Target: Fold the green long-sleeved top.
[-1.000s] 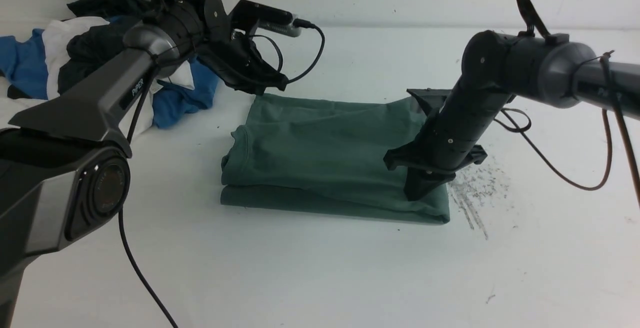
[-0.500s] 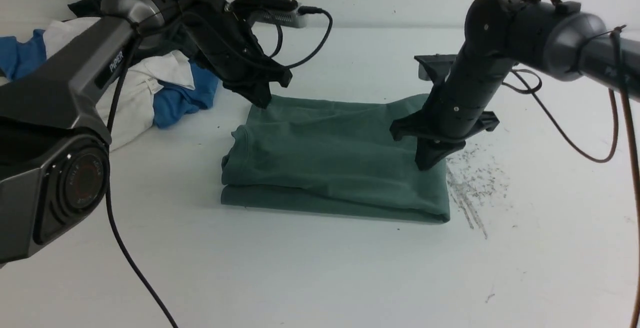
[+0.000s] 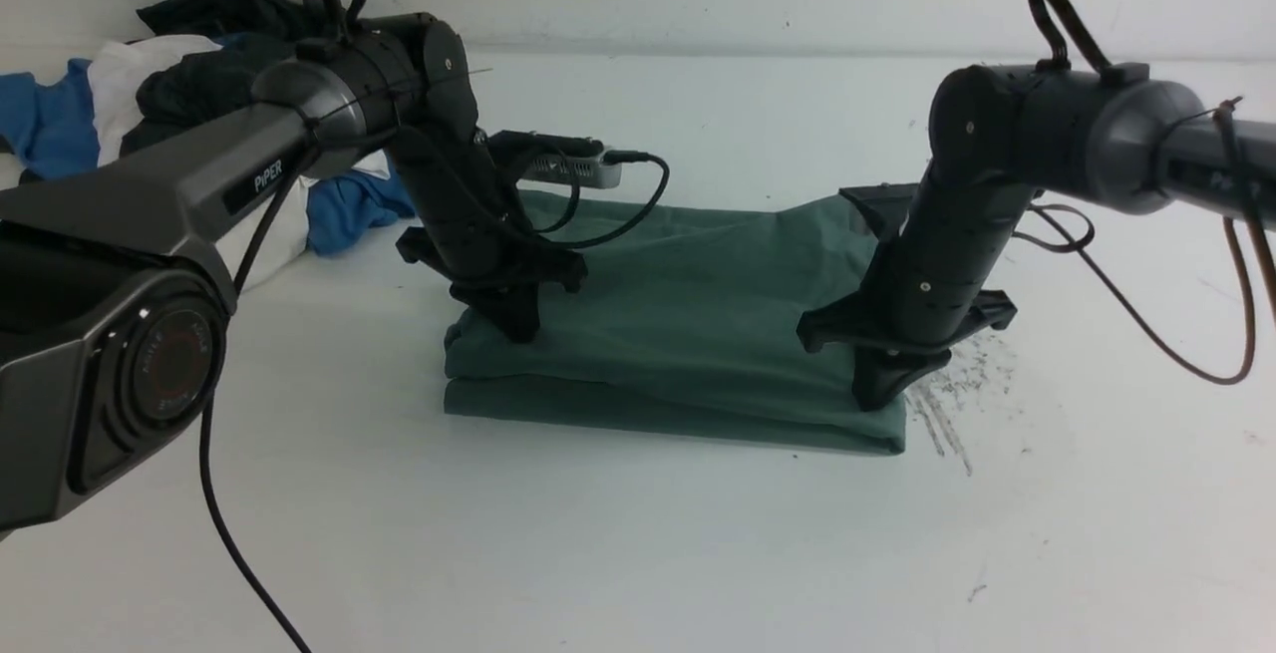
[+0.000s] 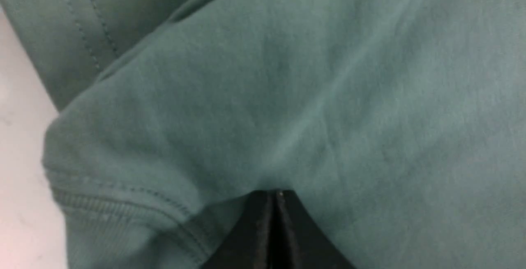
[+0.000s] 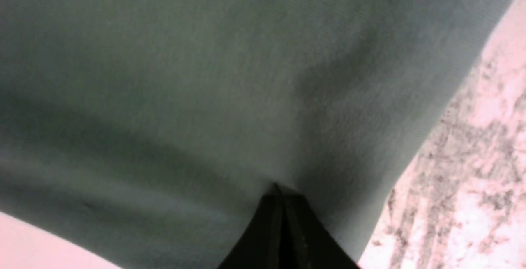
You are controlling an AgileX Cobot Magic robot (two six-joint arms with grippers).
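Observation:
The green long-sleeved top (image 3: 688,334) lies folded into a thick rectangle in the middle of the white table. My left gripper (image 3: 518,329) is shut and empty, its tip pressing down on the top's near left corner by the ribbed neck edge (image 4: 123,203); in the left wrist view its tip (image 4: 274,193) touches the cloth (image 4: 287,96). My right gripper (image 3: 877,399) is shut and empty, its tip pressing on the near right corner. In the right wrist view its tip (image 5: 276,187) touches the cloth (image 5: 205,76). Logo and label are hidden.
A pile of blue, white and dark garments (image 3: 189,105) lies at the back left of the table (image 3: 638,553). Dark scuff marks (image 3: 947,394) stain the table just right of the top. Cables hang from both arms.
My left gripper has come from the top's far left corner down to its near left corner. My right gripper has moved slightly nearer on the right edge. The top is pressed flatter.

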